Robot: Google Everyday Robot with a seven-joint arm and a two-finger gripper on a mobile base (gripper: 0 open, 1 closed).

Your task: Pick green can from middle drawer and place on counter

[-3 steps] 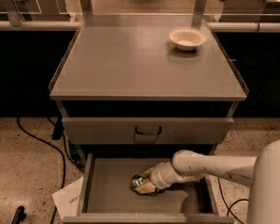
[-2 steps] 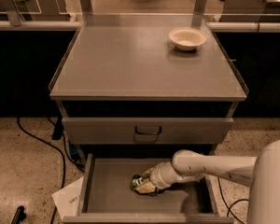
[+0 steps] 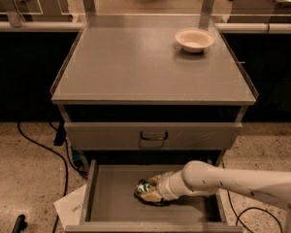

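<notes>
The green can (image 3: 144, 189), shiny green and silver, is held in my gripper just off the floor of the open middle drawer (image 3: 111, 198), near its centre. My gripper (image 3: 152, 192) reaches into the drawer from the right on a white arm and sits right at the can, around its right side. The counter (image 3: 131, 62) is the broad grey top of the cabinet above.
A white bowl (image 3: 194, 39) stands at the back right of the counter. A closed drawer front with a dark loop handle (image 3: 153, 137) is above the open drawer. Black cables (image 3: 43, 149) and a sheet of paper (image 3: 72, 207) lie on the floor to the left.
</notes>
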